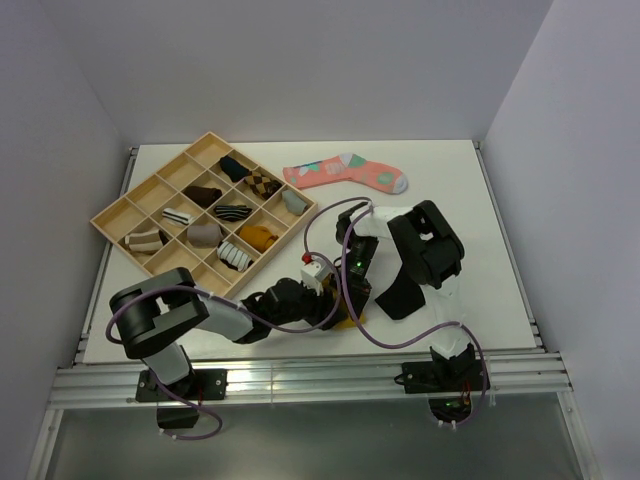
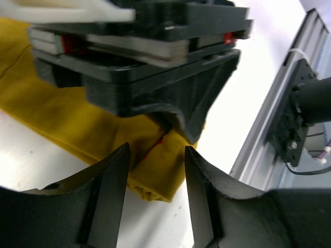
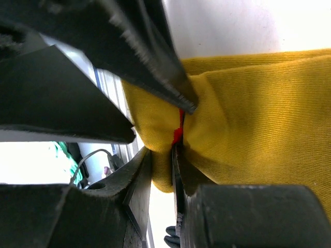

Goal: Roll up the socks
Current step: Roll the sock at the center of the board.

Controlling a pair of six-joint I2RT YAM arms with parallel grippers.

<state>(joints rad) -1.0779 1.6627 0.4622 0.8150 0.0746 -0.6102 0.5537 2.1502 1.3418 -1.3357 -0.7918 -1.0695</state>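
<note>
The mustard-yellow sock (image 1: 354,318) lies near the table's front edge, mostly hidden under both grippers in the top view. My right gripper (image 1: 352,298) is shut on a fold at the sock's end (image 3: 248,113), pinched between its jaws (image 3: 163,150); a red thread shows at the pinch. My left gripper (image 1: 334,309) is open, its fingertips (image 2: 156,150) on either side of the sock's folded end (image 2: 155,178), just below the right gripper. The left gripper holds nothing. I cannot pick out the plain black sock among the black arms.
A wooden divided tray (image 1: 120,215) with several small sock bundles stands at the back left. A pink patterned sock (image 1: 345,172) lies flat at the back centre. The metal rail (image 2: 289,119) runs along the table's front edge close to the grippers.
</note>
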